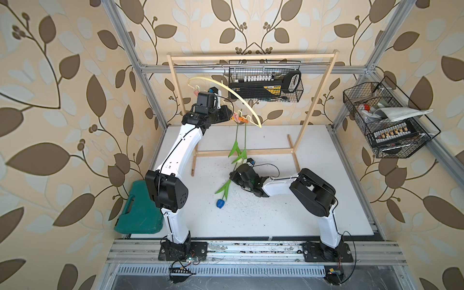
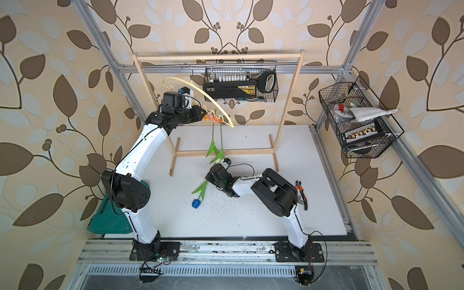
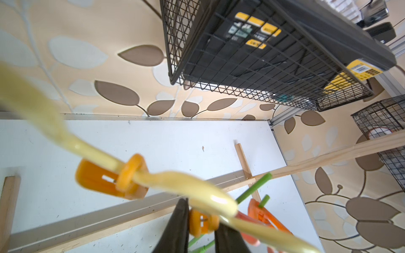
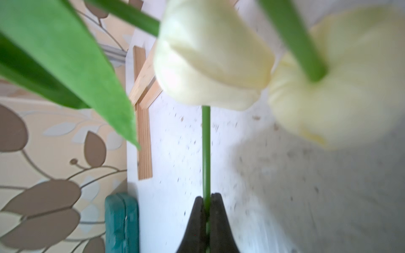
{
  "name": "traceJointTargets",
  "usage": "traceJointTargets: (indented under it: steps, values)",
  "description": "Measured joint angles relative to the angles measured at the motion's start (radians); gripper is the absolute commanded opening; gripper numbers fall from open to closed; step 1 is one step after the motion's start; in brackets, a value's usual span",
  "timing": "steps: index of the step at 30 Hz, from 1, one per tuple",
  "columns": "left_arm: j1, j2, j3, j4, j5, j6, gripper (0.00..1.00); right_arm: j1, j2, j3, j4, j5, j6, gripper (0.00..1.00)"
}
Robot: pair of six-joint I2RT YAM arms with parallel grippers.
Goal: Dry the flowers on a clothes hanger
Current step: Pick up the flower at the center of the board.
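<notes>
Blue tulip (image 1: 220, 203) lies on the table (image 1: 301, 200), its stem (image 4: 206, 153) clamped in the closed right gripper (image 4: 207, 201), presumably for lifting. Two cream tulips (image 1: 240, 160) hang head-down from the hanger (image 1: 247, 105). Left gripper (image 3: 200, 212) pinches an orange clothespin (image 3: 202, 221), probably to open it for that stem.

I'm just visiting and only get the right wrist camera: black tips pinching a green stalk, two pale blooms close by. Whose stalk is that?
Observer: It belongs to the blue tulip; the right gripper is shut on its stem.
Operator: And the pale ones?
Observer: The cream tulips hang head-down from clothespins on the clothes hanger.
Operator: The other arm?
Observer: The left gripper pinches another orange clothespin there.
</notes>
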Motion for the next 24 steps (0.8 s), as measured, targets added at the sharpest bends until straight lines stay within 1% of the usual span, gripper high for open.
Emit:
traceJointTargets:
  steps: [6, 10, 13, 16, 19, 21, 24]
  values:
    - [0.0, 0.0, 0.003, -0.013, 0.0, 0.0, 0.22, -0.006, -0.153, -0.261, 0.179, -0.144, 0.005, 0.0]
    - [0.0, 0.0, 0.003, -0.015, 0.0, 0.0, 0.22, -0.027, -0.257, -0.378, 0.18, -0.2, -0.031, 0.0]
    - [0.0, 0.0, 0.003, -0.015, 0.0, 0.0, 0.22, -0.034, -0.33, -0.403, 0.129, -0.243, -0.09, 0.0]
    - [0.0, 0.0, 0.003, -0.015, 0.002, 0.0, 0.22, -0.027, -0.402, -0.404, 0.045, -0.28, -0.18, 0.0]
    - [0.0, 0.0, 0.003, -0.015, 0.005, -0.002, 0.22, 0.009, -0.488, -0.404, -0.08, -0.267, -0.289, 0.0]
    - [-0.002, 0.0, 0.003, -0.015, 0.009, -0.003, 0.22, 0.056, -0.55, -0.403, -0.164, -0.237, -0.366, 0.0]
    - [-0.009, 0.0, 0.003, -0.016, 0.019, -0.005, 0.21, 0.107, -0.606, -0.381, -0.247, -0.216, -0.468, 0.0]
